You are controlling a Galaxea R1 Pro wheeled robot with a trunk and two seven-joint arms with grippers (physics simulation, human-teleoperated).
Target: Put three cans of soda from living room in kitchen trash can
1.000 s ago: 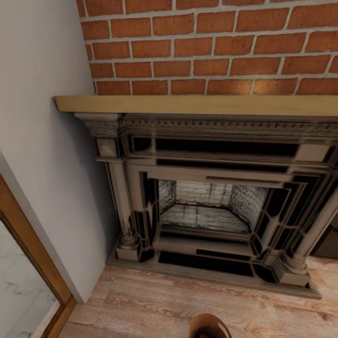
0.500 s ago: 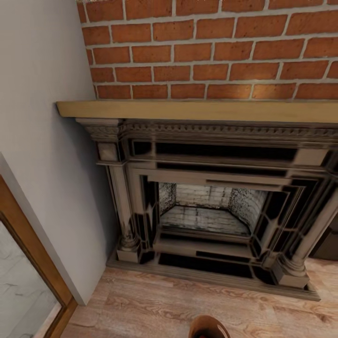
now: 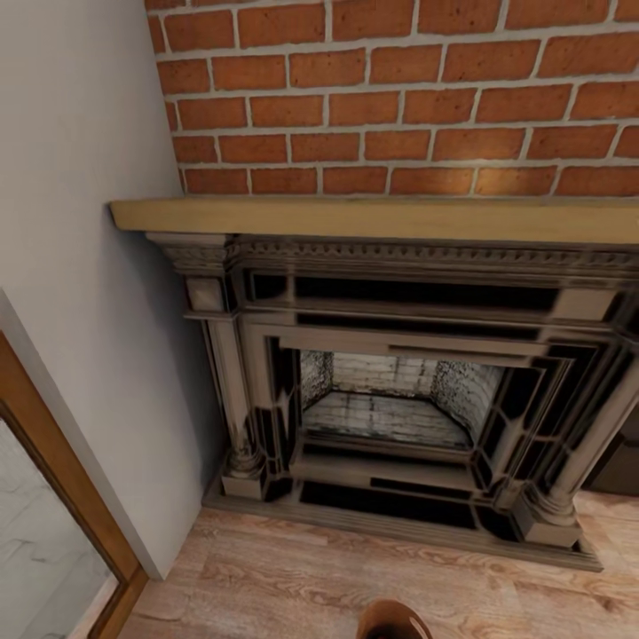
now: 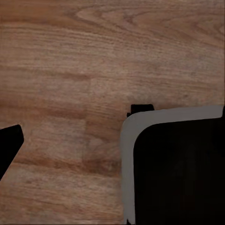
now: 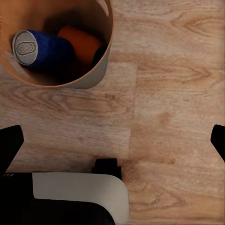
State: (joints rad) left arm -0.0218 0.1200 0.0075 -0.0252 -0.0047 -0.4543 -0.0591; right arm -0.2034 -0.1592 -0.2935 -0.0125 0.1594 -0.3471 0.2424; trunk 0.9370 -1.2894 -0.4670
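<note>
Facing the fireplace (image 3: 390, 399) under the brick chimney (image 3: 399, 98). Sitting well ahead of the right gripper (image 5: 115, 140), off toward one finger: trash can (image 5: 101, 70) holding a blue can (image 5: 40, 49) and an orange can (image 5: 82, 42). Right jaws spread wide, gripping nothing. Left gripper's jaws: can't tell.

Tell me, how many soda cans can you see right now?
2: a blue can and an orange can beside it, both lying inside the bucket on the wood floor. A third may be hidden under them.
</note>
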